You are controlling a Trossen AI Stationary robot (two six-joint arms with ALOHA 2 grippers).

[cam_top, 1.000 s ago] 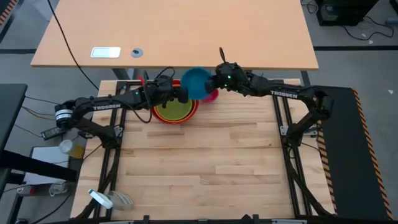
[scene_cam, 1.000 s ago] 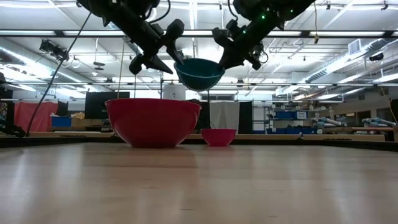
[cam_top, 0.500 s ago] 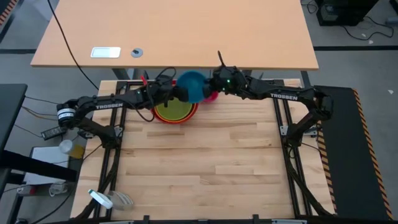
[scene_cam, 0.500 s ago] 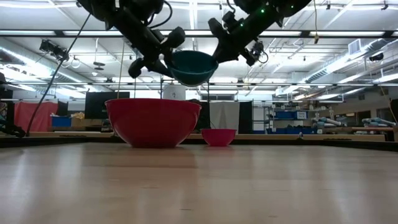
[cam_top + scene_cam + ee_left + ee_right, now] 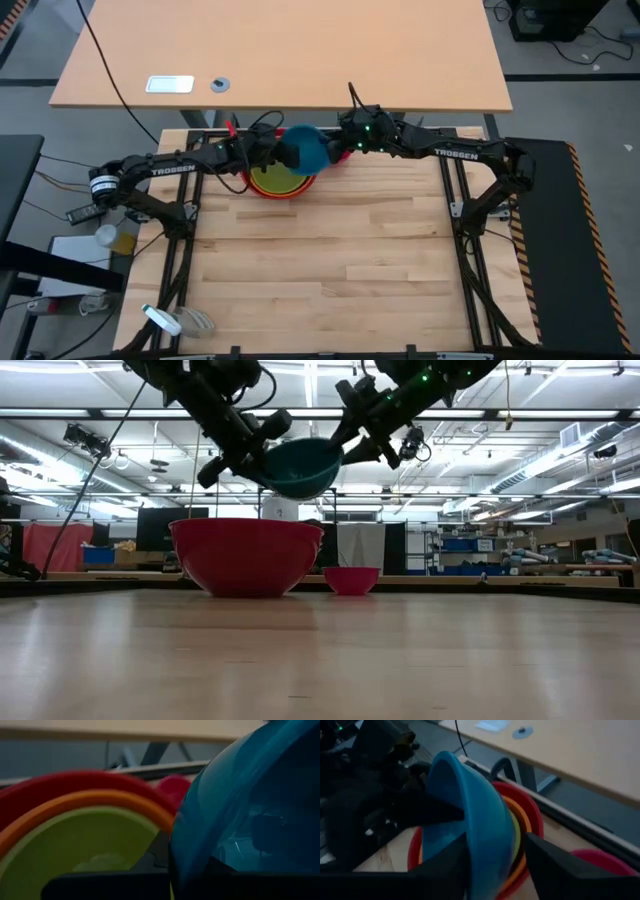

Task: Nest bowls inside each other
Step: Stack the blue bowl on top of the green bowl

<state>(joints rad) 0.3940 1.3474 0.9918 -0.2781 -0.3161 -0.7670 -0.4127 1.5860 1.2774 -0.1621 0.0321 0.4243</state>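
A blue bowl (image 5: 305,150) (image 5: 300,468) hangs tilted in the air above a red bowl (image 5: 245,555). The red bowl stands on its base near the table's far edge, with an orange bowl (image 5: 100,800) and a yellow-green bowl (image 5: 278,180) nested inside it. A small magenta bowl (image 5: 351,580) (image 5: 597,862) stands on the table just right of the red one. My left gripper (image 5: 262,455) is shut on the blue bowl's left rim. My right gripper (image 5: 496,840) is open, its fingers on either side of the right rim. My left gripper pinches the blue bowl's rim (image 5: 175,865) on the side toward the table's left, one finger (image 5: 445,812) inside the bowl and one outside. The fingers come slanting down from the left. The bowl is lifted clear and tilted, its opening turned toward the left arm. My right gripper straddles the opposite rim (image 5: 487,827); I cannot tell whether a finger touches it.
A second, lighter table (image 5: 300,60) stands beyond the far edge, with a white tag (image 5: 170,84) and a small disc (image 5: 220,84) on it. The wooden tabletop (image 5: 330,260) stretches from the bowls toward the near edge.
My left gripper has shut on the blue bowl's left rim, and my right gripper has opened and let go of the right rim. The bowl has shifted a little toward the left, over the red bowl, and has tipped from level to tilted.
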